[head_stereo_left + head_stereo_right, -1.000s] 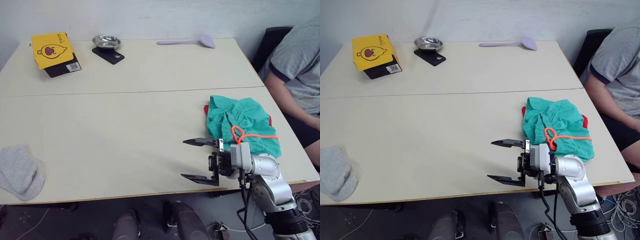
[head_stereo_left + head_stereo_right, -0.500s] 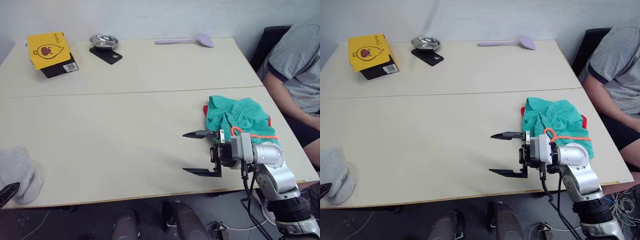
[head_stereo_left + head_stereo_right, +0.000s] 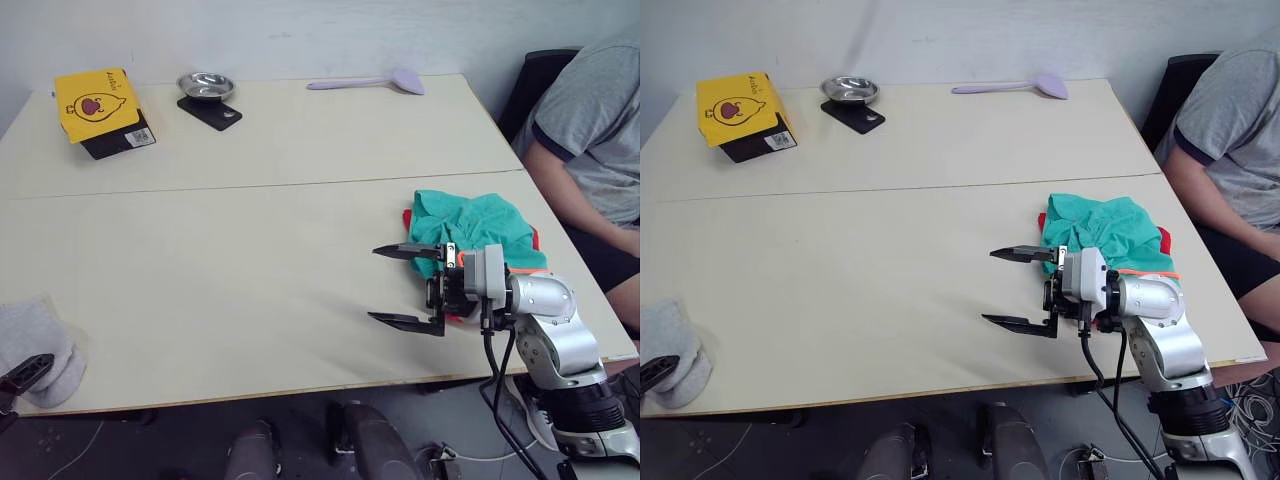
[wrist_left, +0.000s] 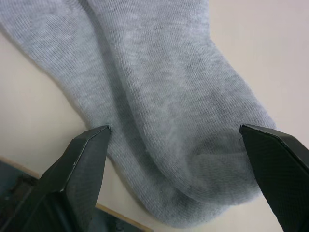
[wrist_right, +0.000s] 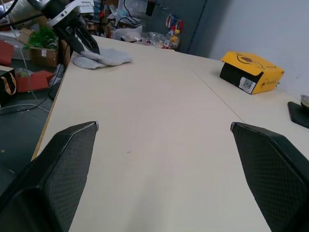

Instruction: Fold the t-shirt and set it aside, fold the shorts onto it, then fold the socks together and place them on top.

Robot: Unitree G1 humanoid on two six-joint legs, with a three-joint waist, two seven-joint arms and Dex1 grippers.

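The teal-green shorts (image 3: 470,220) lie bunched near the table's right edge, on top of the red t-shirt (image 3: 1162,240), of which only edges peek out. My right gripper (image 3: 373,284) is open, with nothing between its fingers. It points left over bare table, its wrist in front of the shorts' near edge. The grey socks (image 3: 30,335) lie together at the table's front left corner. My left gripper (image 4: 174,127) hovers open just over the socks (image 4: 159,96), one finger on either side of their rounded end. The right wrist view shows this gripper beside the socks (image 5: 104,57).
At the back of the table (image 3: 250,250) sit a yellow box (image 3: 98,103), a metal bowl (image 3: 206,84) on a black scale, and a purple spoon (image 3: 370,82). A person (image 3: 590,130) sits at the right edge, close to the clothes.
My left gripper has come into view at the socks. My right gripper has drifted a little away from the front edge, staying open beside the shorts. The camera has shifted slightly.
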